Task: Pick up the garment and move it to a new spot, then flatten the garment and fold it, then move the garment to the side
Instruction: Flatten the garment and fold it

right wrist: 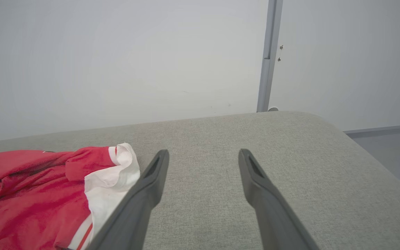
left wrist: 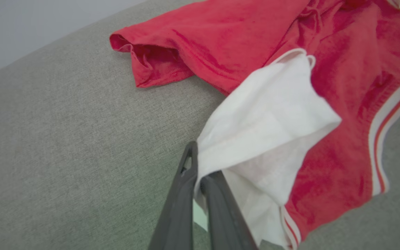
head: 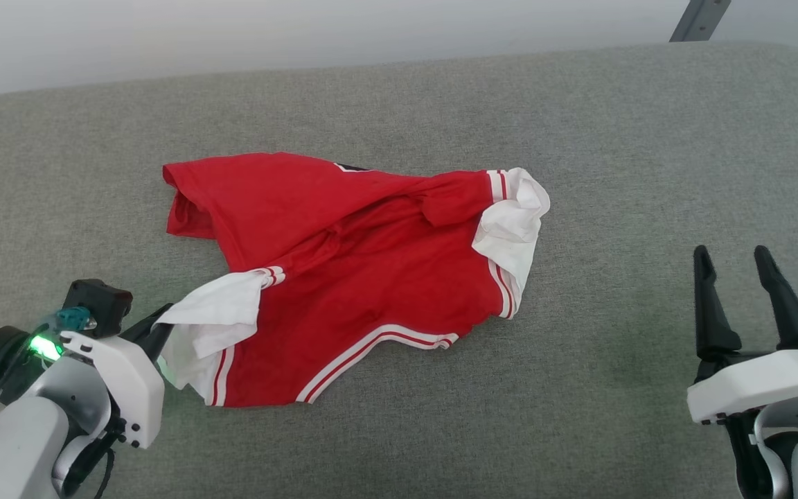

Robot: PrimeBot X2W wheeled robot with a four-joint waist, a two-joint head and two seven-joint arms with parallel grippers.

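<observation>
The garment [head: 364, 270] is a red jersey with white sleeves and striped trim, lying crumpled on the grey padded surface [head: 399, 104]. My left gripper [head: 160, 326] is at its near-left side, shut on the white sleeve [left wrist: 269, 114]. In the left wrist view the dark fingers [left wrist: 182, 194] pinch the sleeve's white edge, and the garment [left wrist: 241, 38] spreads beyond them. My right gripper [head: 735, 267] stands open over bare surface well to the right of the garment. In the right wrist view my right gripper [right wrist: 203, 158] has nothing between its fingers, and the garment [right wrist: 30, 194] lies to its left.
The grey surface ends at a rounded far edge against a pale wall [right wrist: 116, 59]. A grey vertical post [right wrist: 269, 55] stands behind the far right corner. The surface drops off to the floor [right wrist: 394, 139] on the right.
</observation>
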